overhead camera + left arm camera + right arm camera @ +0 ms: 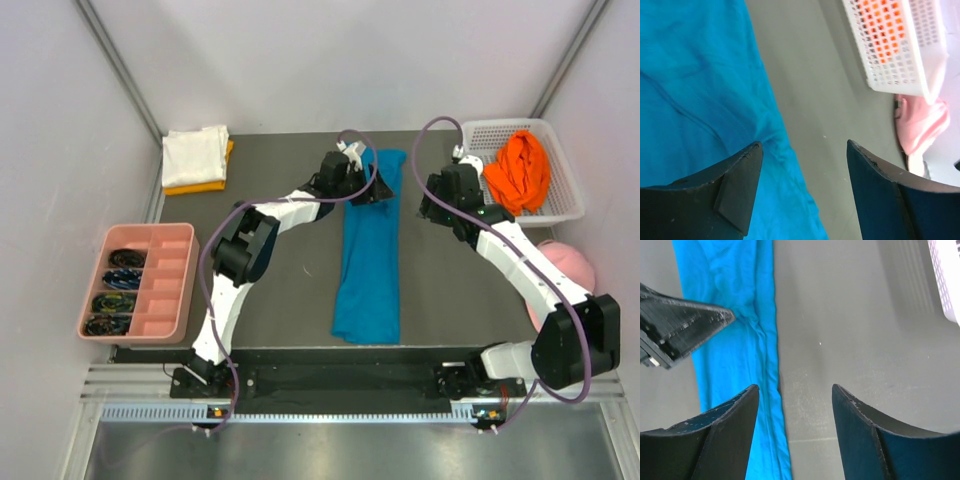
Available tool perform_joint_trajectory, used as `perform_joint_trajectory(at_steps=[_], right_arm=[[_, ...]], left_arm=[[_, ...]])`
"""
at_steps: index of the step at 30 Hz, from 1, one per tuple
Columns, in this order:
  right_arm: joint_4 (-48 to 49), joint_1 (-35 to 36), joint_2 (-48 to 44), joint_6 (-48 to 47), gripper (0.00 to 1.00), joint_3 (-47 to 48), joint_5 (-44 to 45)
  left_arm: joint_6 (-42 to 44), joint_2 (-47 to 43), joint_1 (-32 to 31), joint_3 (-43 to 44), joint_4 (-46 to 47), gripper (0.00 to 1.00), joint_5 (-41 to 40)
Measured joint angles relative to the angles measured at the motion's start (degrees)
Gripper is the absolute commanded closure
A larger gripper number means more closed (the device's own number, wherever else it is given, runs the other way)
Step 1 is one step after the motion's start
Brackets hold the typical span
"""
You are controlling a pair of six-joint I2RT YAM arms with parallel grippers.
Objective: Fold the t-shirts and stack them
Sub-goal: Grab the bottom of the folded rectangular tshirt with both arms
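The teal-blue t-shirt point(368, 255) lies folded into a long narrow strip down the middle of the table. My left gripper point(368, 190) is open over its far end, both fingers above the cloth point(700, 85); its jaws hold nothing point(804, 144). My right gripper point(432, 205) is open and empty just right of the shirt's right edge point(747, 315), above bare table point(795, 386). A white t-shirt point(195, 152) lies folded on a yellow-orange one point(200, 186) at the back left. A bright orange t-shirt point(520, 170) lies bunched in the basket.
A white mesh basket point(570, 205) stands at the back right, also seen in the left wrist view point(900, 55). A pink cap point(568, 265) lies at the right edge. A pink compartment tray point(165, 285) with cables sits at the left. The left gripper's finger point(685, 325) shows in the right wrist view.
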Motion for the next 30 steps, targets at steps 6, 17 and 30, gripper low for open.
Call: perform_joint_trajectory(at_steps=[6, 17, 30], right_arm=[[0.09, 0.0, 0.0, 0.39, 0.39, -0.79, -0.42], [1.09, 0.0, 0.0, 0.87, 0.39, -1.84, -1.09], [1.27, 0.0, 0.0, 1.07, 0.39, -2.14, -1.18]], left_arm=[[2.6, 0.26, 0.0, 1.03, -3.32, 0.27, -4.57], [3.5, 0.26, 0.59, 0.22, -4.68, 0.29, -7.87], [2.64, 2.64, -0.07, 0.22, -4.04, 0.32, -7.39]])
